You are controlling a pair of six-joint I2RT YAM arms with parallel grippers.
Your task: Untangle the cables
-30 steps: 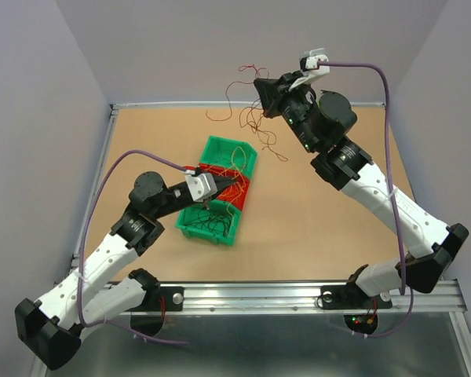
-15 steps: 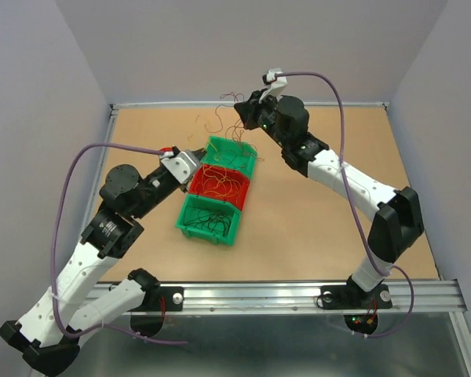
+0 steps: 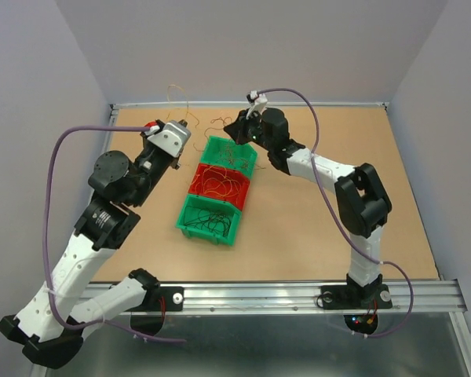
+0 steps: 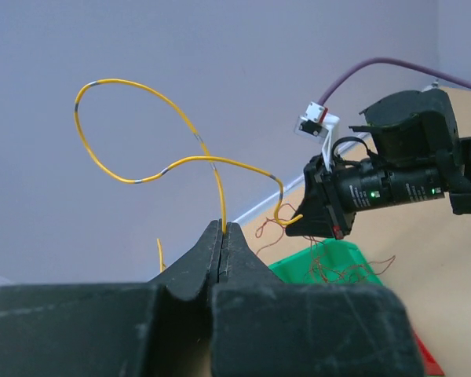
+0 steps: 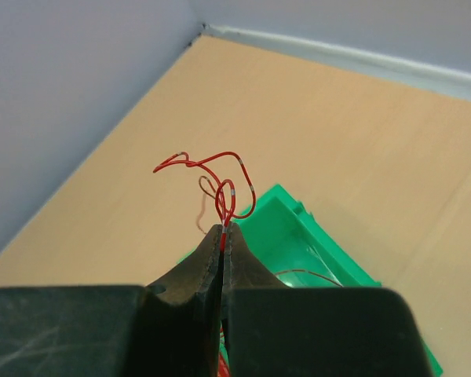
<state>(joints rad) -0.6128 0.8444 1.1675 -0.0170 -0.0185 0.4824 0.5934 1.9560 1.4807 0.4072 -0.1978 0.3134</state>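
My left end effector is pinched closed on a yellow cable looping above the surface. My right end effector is clamped on a red cable over the far green bin.

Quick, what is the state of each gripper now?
Left gripper: closed on a yellow wire.
Right gripper: closed on a red wire.

The top camera looks down from above and behind my bases over the whole table. Each wrist camera sits close behind its own pincer, looking out past the closed fingertips; both also catch the green bin beyond.
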